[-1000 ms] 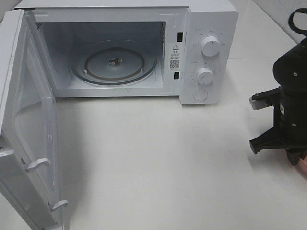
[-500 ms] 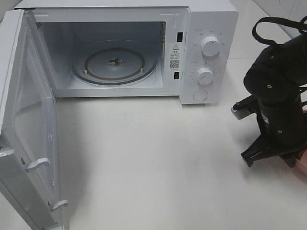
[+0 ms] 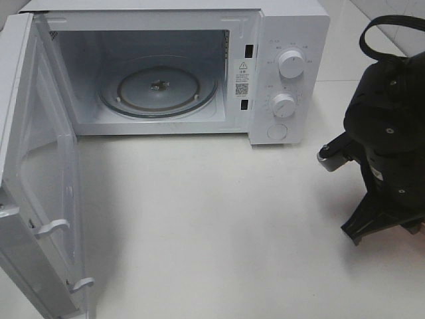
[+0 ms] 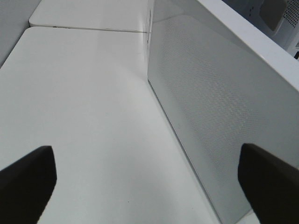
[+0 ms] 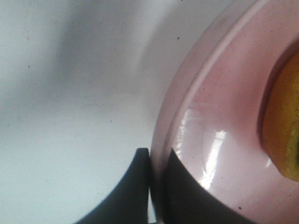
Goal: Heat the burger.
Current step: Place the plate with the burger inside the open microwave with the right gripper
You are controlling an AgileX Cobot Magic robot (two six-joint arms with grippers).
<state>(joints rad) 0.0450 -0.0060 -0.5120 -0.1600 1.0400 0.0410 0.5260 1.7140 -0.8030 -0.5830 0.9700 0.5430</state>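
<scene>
In the right wrist view, part of the burger (image 5: 285, 135) shows as a golden-brown bun edge on a round pink plate (image 5: 224, 121). My right gripper (image 5: 156, 156) has one finger outside the plate's rim and one inside, closed on the rim. In the exterior high view the black right arm (image 3: 388, 153) stands at the right edge and hides the plate and burger. The white microwave (image 3: 285, 40) stands at the back with its door (image 3: 40, 186) swung open. Its glass turntable (image 3: 158, 85) is bare. My left gripper (image 4: 149, 186) is open and empty beside the microwave's open door.
The microwave's two knobs (image 3: 291, 63) and its button face the front right. The open door juts out toward the front left. The white tabletop (image 3: 212, 219) spreads in front of the microwave.
The right arm has shifted about at the right edge, first leftward, then back right and lower. The microwave and its door have not moved.
</scene>
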